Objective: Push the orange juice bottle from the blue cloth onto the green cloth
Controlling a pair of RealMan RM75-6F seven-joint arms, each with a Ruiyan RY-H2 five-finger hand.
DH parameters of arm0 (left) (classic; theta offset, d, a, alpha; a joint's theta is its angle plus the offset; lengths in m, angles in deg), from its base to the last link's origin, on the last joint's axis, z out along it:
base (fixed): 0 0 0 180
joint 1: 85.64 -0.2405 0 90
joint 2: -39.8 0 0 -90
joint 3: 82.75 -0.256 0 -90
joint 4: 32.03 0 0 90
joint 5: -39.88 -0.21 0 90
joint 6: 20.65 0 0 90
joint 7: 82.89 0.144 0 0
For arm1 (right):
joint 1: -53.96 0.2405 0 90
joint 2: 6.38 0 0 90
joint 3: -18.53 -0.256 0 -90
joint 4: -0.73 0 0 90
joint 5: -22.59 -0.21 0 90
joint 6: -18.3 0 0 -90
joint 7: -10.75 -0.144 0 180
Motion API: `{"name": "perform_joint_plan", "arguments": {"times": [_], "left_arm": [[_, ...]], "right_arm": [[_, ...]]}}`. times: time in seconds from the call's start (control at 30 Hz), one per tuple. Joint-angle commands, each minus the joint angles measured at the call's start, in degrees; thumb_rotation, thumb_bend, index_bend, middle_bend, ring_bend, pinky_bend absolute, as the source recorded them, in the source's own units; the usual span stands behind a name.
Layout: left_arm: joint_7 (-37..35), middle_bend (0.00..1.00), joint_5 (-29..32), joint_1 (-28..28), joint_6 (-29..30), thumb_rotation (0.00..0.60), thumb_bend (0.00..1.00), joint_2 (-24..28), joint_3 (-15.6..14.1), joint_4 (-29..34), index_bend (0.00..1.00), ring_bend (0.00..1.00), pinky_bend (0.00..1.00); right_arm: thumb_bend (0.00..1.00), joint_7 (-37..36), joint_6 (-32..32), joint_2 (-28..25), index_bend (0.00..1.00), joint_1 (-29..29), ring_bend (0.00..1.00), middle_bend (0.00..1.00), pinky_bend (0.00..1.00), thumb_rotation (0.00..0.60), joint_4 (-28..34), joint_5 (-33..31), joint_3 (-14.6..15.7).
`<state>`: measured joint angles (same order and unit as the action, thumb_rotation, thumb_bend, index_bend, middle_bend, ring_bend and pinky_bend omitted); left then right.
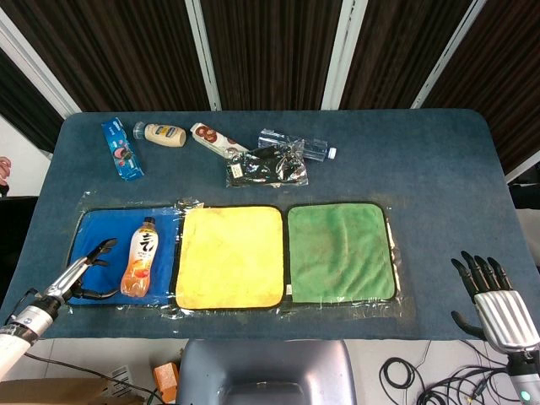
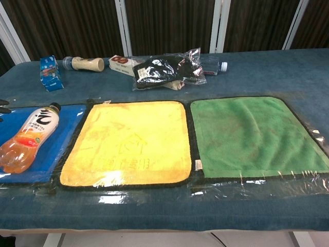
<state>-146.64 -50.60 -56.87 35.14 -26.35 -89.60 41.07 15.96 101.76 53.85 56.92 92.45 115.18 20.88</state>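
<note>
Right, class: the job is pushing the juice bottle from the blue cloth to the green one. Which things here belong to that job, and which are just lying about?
Job: juice bottle, blue cloth, green cloth, left hand.

Lying about: yellow cloth, blue carton, cream bottle, clear bottle, black bag, right hand.

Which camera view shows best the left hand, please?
The head view. There the left hand shows whole, open, fingers spread over the blue cloth, just left of the orange juice bottle, apparently not touching it. The chest view shows at most dark fingertips at its left edge.
</note>
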Motion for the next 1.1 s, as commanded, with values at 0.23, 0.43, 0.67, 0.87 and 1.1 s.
{"name": "perform_joint_plan", "arguments": {"times": [0.23, 0.43, 0.67, 0.87, 1.1], "left_arm": [[1.0, 0.07, 0.9, 1.0, -3.2, 0.600, 0.22, -0.7, -0.1, -0.2, 0.00, 0.07, 0.23], [3.6, 0.11, 4.4, 1.1, -5.9, 0.600, 0.23, -1.0, 0.9, 0.9, 0.00, 0.10, 0.25], [11.3, 0.20, 10.9, 2.0, -10.4, 0.600, 0.30, 2.3, 3.2, 9.4, 0.00, 0.20, 0.41], [12.8, 0.20, 13.8, 4.1, -16.1, 0.600, 0.31, 4.5, 4.7, 13.2, 0.00, 0.20, 0.43], [12.0, 0.21, 12.5, 5.6, -19.0, 0.600, 0.32, 5.9, 6.0, 15.7, 0.00, 0.21, 0.43]], "right_arm": [[0.19, -0.3, 0.8, -0.2, 0.00, -0.4, 0.00, 0.00, 0.00, 0.600, 0.1, 1.0, 0.4], [0.19, -0.8, 1.6, -0.4, 0.00, -0.6, 0.00, 0.00, 0.00, 0.600, 0.0, 1.7, 0.5], [0.19, -2.7, 3.4, -1.0, 0.00, -1.3, 0.00, 0.00, 0.00, 0.600, -0.6, 3.1, 0.9], [0.19, -2.9, 4.1, -1.0, 0.00, -1.6, 0.00, 0.00, 0.00, 0.600, -0.8, 4.0, 1.2], [0.19, -2.6, 3.6, -0.9, 0.00, -1.5, 0.00, 0.00, 0.00, 0.600, -0.7, 3.8, 1.0]]}}
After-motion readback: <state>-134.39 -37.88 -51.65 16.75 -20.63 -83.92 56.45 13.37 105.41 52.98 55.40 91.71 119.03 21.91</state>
